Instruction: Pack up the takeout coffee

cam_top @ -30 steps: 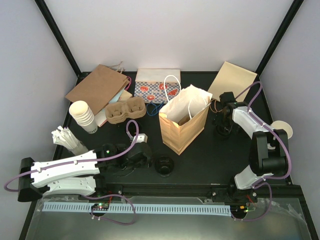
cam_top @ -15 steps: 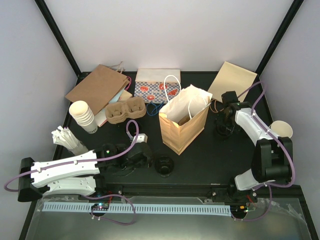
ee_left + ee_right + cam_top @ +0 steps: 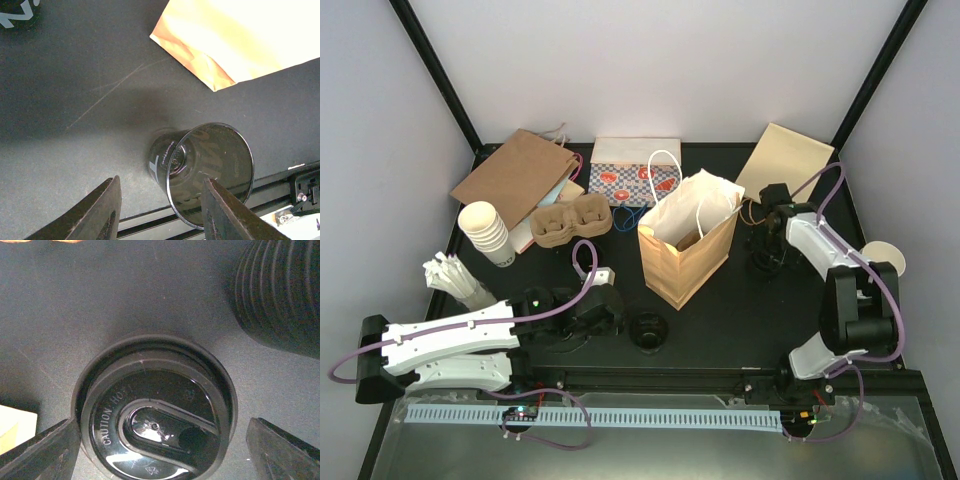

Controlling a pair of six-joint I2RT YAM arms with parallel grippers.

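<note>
An open black coffee cup (image 3: 648, 332) stands near the front edge, dark inside. In the left wrist view it (image 3: 210, 170) sits just ahead of my open left gripper (image 3: 162, 215), with the right finger (image 3: 225, 212) in front of its rim. My left gripper (image 3: 610, 315) is just left of the cup. A second black cup with a lid (image 3: 155, 425) lies between the spread fingers of my open right gripper (image 3: 160, 455), right of the paper bag (image 3: 688, 250). In the top view my right gripper (image 3: 767, 252) mostly hides it. The cardboard tray (image 3: 570, 222) sits at back left.
A ribbed black object (image 3: 280, 295) stands close beside the lidded cup. Stacked white cups (image 3: 485, 232) and white stirrers (image 3: 455, 280) are at left. Flat bags lie at the back: brown (image 3: 515, 175), patterned (image 3: 635, 178), tan (image 3: 785, 160). A white cup (image 3: 885, 258) is at the right edge.
My right arm swung slightly right, then came back over the lidded cup. The left arm and the open cup have not moved.
</note>
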